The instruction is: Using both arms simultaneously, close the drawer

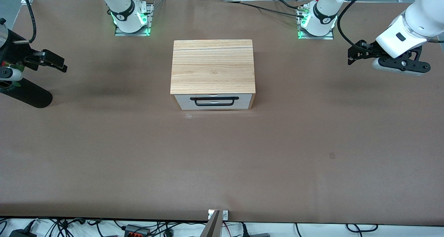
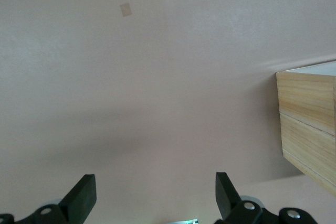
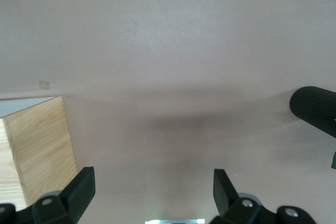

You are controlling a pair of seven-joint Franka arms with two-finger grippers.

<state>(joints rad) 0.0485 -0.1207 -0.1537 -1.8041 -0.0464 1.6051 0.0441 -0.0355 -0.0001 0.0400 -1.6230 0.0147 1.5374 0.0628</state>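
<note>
Brown matting covers the table (image 1: 312, 167), and we take the cabinet (image 1: 212, 66) at its middle as our landmark. Its drawer (image 1: 214, 101) sits in the cabinet's front face, white panel nearly flush, so the closing looks done or all but done to us. We see the left gripper (image 1: 351, 55) hanging over the table toward the left arm's end, well apart from the cabinet, fingers (image 2: 84, 195) spread and empty; the right gripper (image 1: 57, 63) does likewise at the right arm's end, fingers (image 3: 81, 190) spread, probably drawn clear.
</note>
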